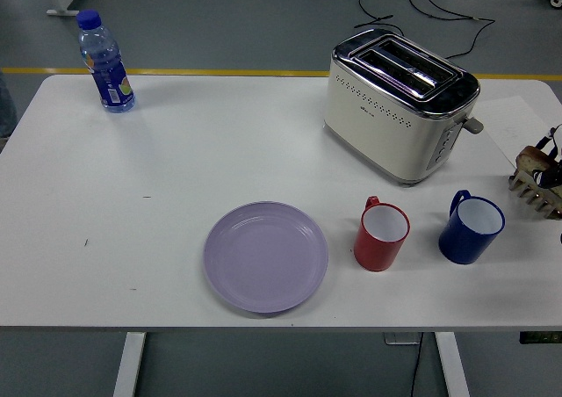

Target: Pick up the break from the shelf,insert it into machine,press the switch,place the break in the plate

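The cream and chrome toaster (399, 105) stands at the back right of the table, its two slots empty and its lever (474, 126) on the right end. A lilac plate (266, 256) lies empty near the front middle. At the right edge a rack (536, 197) holds a brown slice of bread (529, 161). Only a small black part of my right hand (553, 170) shows, right at the bread and cut off by the picture's edge. I cannot see whether it grips the slice. My left arm is out of the picture.
A red mug (383, 233) and a blue mug (471, 227) stand between the plate and the rack, in front of the toaster. A blue-capped water bottle (105, 61) stands at the back left. Cables lie on the floor beyond the table.
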Controlling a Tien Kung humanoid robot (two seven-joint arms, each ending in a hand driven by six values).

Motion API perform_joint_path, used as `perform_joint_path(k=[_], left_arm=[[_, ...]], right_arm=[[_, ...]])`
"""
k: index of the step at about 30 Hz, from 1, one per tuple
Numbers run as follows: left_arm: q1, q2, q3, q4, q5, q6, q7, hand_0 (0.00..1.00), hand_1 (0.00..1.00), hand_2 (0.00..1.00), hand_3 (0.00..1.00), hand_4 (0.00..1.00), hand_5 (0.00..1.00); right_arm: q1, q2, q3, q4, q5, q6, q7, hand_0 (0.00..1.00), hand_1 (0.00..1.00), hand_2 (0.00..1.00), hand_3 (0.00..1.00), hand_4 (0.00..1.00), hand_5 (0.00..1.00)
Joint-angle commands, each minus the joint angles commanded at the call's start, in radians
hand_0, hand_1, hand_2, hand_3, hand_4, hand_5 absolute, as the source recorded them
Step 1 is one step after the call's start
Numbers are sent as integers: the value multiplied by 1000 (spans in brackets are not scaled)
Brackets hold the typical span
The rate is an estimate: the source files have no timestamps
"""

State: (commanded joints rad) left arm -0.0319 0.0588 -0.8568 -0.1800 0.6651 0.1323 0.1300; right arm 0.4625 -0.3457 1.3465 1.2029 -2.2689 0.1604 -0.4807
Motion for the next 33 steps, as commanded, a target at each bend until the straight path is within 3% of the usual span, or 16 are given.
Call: perform_joint_path(k=[4,5,10,11,14,16,17,22,23,28,29,33], left_arm=[[0,0,-2,0,2,0,1,687,637,696,718,457,998],[0,0,-2,0,3,0,1,687,637,695,718,460,998],[0,0,-5,0,5,-1,2,687,637,695,718,460,998],[0,1,-2,0,2,-1,1,687,634,695,718,461,998],[-1,2,0,0,1,0,2,687,634,695,718,461,998],[-1,2,-2,0,2,0,2,687,634,695,718,461,998],[-1,2,-2,0,3,0,2,689,635,695,718,462,998],[1,0,-14,0,15,0,4,689,635,695,718,462,998],[2,0,-15,0,17,0,5,690,636,696,718,462,998],[4,0,-22,0,24,0,6,690,636,696,718,462,998],[5,0,-29,0,31,0,7,690,638,698,719,462,998],[9,0,-42,0,47,-1,10,690,638,698,719,462,998]], right_arm=[[3,-2,-12,-7,0,-12,-6,460,433,473,579,718,93],[4,-3,-14,-7,0,-16,-7,372,363,418,496,651,58],[12,-10,-26,-7,0,-39,-12,372,363,418,496,651,58],[13,-12,-28,-7,0,-44,-13,273,327,397,460,526,2],[18,-17,-35,-8,0,-55,-14,273,327,397,460,526,2],[20,-21,-41,-10,0,-80,-16,273,327,397,460,526,2],[21,-21,-42,-10,0,-87,-16,267,314,393,455,466,2],[23,-31,-46,-5,0,-145,-12,267,314,393,455,466,2],[23,-34,-46,-1,0,-153,-11,270,298,378,440,397,2],[24,-49,-46,20,0,-169,-4,270,298,378,440,397,2],[26,-64,-49,41,0,-173,-1,243,285,369,429,359,2],[32,-106,-52,102,28,-175,3,243,285,369,429,359,2]])
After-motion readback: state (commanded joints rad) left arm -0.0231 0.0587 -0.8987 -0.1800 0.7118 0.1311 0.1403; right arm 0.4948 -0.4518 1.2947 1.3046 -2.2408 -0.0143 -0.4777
